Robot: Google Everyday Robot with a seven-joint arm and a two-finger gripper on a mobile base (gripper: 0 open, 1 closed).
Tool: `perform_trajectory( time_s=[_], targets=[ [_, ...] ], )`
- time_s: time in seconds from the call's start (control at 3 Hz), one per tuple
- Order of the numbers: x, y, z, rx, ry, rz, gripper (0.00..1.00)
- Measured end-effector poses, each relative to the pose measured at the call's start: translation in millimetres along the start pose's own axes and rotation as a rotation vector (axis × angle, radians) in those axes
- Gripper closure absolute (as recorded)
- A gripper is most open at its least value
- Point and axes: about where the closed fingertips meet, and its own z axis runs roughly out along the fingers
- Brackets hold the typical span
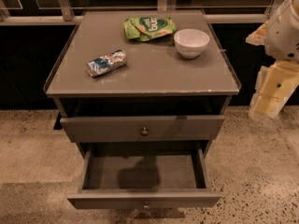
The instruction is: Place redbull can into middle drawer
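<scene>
The redbull can (106,63) lies on its side on the left part of the grey cabinet top (154,76). The middle drawer (112,200), the lower of the two, is pulled out toward me, and its grey inside shows nothing but a shadow. Its small knob (146,205) is at the front edge. The drawer above (187,126) is pushed in, with a round knob (145,131). My gripper (271,94), cream coloured, hangs off the right side of the cabinet, clear of the top, far from the can and holding nothing.
A green snack bag (148,28) lies at the back of the cabinet top and a white bowl (191,42) stands to its right. Dark glass panels with metal rails run behind. Speckled floor (32,153) surrounds the cabinet.
</scene>
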Motion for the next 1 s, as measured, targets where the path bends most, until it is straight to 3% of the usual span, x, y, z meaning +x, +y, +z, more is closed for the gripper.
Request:
perform_trajectory(
  time_s=[0.33, 0.67, 1.0],
  targets=[
    [-27.5, -28.4, 20.4, -0.015, -0.038, -0.060, 0.00],
    [-27.8, -28.5, 20.6, -0.016, -0.038, -0.061, 0.00],
    [-33.0, -36.4, 27.6, -0.003, -0.101, -0.083, 0.00]
  ],
)
